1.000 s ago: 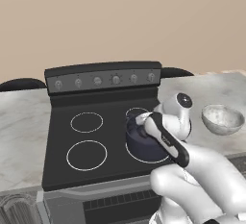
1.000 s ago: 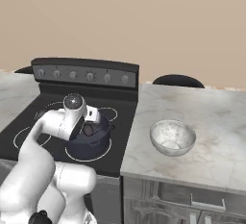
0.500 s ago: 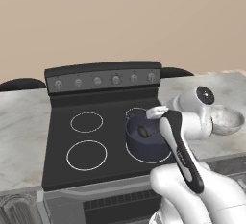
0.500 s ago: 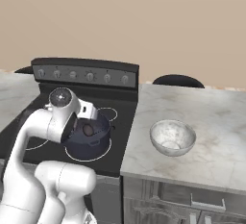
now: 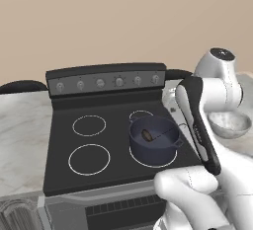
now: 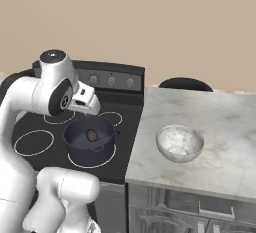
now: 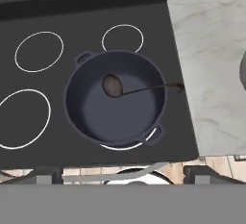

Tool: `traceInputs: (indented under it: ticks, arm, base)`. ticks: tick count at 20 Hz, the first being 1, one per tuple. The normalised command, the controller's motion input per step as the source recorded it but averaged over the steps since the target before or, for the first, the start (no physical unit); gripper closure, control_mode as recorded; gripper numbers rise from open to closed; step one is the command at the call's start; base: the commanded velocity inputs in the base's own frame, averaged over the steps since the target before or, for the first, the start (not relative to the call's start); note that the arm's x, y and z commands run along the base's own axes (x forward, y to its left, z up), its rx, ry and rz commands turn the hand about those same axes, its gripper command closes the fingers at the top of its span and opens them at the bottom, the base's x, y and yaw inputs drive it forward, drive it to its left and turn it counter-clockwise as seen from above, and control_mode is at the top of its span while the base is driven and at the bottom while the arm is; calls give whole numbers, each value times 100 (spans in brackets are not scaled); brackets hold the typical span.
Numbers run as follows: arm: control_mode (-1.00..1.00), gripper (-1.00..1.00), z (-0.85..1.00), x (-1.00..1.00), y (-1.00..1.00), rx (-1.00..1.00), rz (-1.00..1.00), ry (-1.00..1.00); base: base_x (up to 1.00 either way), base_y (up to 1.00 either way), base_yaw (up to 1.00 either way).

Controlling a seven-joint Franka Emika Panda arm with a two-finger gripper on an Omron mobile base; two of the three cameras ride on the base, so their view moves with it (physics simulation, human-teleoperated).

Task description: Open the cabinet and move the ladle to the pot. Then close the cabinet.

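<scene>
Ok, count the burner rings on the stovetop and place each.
4. Back left, front left, back right, and one mostly hidden under the pot holding the ladle.

A black stove (image 5: 99, 140) with four ringed burners carries the dark pot (image 5: 153, 136) on its near right burner. To the right, the marbled worktop (image 6: 220, 127) holds a shiny silver bowl (image 6: 179, 142) near the stove.

Both base views flank the stove (image 5: 118, 140) from the front; hand view looks straight down.
</scene>
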Motion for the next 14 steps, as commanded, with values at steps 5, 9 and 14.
traceInputs:
  ticks: [5, 9, 14]
  arm:
    - [-100, -100, 86, -73, -20, -1, -2, 34]
    - [-100, -100, 19, -94, -1, 0, 0, 12]
    - [-100, -100, -22, -100, -6, 0, 0, 0]
  base:
    - [0, 0, 0]
    - [0, 0, 0]
    - [0, 0, 0]
